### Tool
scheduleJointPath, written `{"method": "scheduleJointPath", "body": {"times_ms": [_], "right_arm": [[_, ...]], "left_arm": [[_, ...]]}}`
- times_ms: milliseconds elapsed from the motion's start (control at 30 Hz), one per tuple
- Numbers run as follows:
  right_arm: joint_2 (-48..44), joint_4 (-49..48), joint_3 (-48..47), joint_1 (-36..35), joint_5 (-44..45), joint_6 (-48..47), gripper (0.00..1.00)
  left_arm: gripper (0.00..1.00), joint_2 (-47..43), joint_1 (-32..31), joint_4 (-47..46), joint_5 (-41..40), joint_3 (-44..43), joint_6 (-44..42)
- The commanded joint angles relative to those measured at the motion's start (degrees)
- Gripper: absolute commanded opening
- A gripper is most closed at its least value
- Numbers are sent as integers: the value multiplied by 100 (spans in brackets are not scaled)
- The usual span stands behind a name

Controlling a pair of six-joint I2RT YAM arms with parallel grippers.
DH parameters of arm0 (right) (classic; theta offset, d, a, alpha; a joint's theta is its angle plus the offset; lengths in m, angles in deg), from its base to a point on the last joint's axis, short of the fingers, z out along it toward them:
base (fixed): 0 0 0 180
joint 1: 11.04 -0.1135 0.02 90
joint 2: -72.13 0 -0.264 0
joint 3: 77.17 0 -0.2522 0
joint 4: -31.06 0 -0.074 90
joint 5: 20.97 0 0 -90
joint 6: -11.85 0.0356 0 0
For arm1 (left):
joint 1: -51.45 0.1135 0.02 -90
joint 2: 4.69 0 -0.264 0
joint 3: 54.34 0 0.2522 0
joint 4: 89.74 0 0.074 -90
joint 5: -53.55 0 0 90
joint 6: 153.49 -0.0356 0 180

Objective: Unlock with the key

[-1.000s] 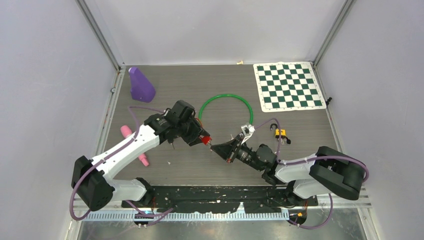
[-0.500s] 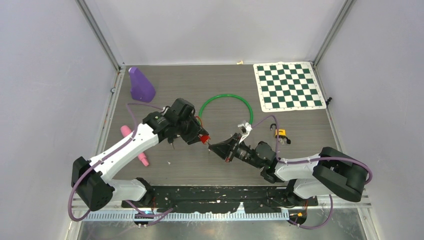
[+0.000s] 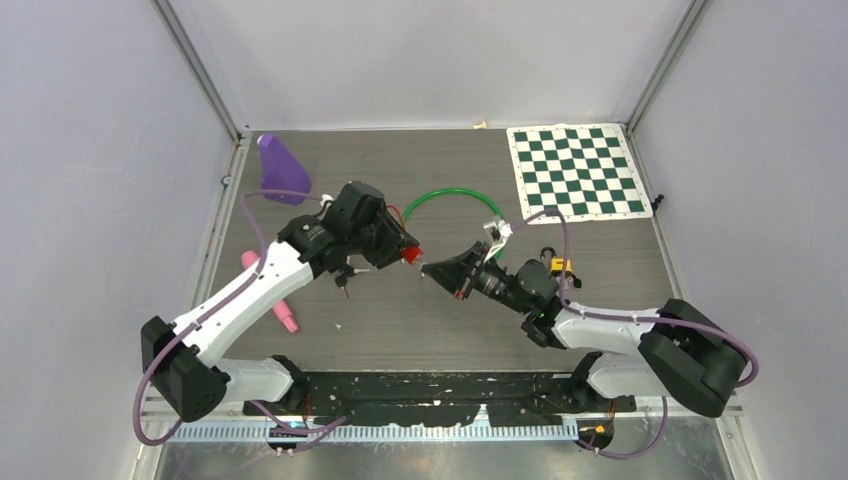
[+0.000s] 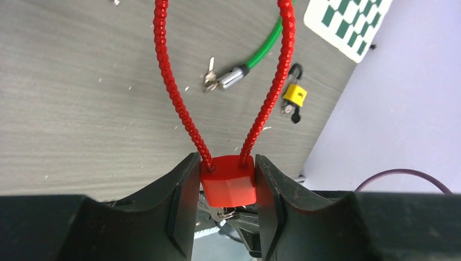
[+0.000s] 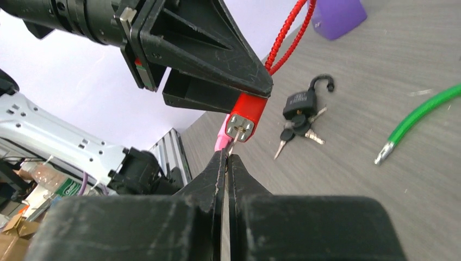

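My right claw's (image 5: 226, 159) fingers are pressed together. What they pinch is hidden, bar a thin metal sliver (image 5: 231, 148) at their tips, just below the keyhole face of the small red plastic padlock (image 5: 247, 115). My left claw (image 4: 227, 166) clamps that padlock's body, and the red beaded cable loop (image 4: 168, 81) extends beyond it.

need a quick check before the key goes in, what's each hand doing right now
left hand: closed on the red cable lock
right hand: closed, pinching a small key

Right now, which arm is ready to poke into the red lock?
The right. The right gripper, shut, points straight at the metal end of the red lock, while the left gripper clamps that lock in the air.
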Motion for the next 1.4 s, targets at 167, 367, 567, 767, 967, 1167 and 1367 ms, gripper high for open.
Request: {"method": "scheduleJointPath", "body": {"times_ms": [167, 367, 567, 767, 967, 1167, 1367], "right_arm": [[424, 468, -1484, 783, -1424, -487, 5], [786, 722, -2156, 812, -2014, -594, 6], [786, 302, -1791, 811, -1862, -2, 5], [720, 402, -1608, 806, -1554, 110, 5], [805, -33, -1629, 805, -1782, 632, 6], [648, 115, -1533, 828, -1579, 828, 5], [637, 541, -1730, 834, -1853, 631, 5]], "left_arm": [[0, 235, 407, -669, -13, -1017, -215], [0, 133, 492, -972, -50, -984, -121], [0, -511, 489, -1436, -352, -140, 50], [0, -858, 493, -1612, -528, 241, 95], [0, -986, 485, -1854, -467, 487, 142], [0, -1178, 482, -1980, -512, 584, 67], [0, -1292, 485, -2026, -651, 613, -37]]}}
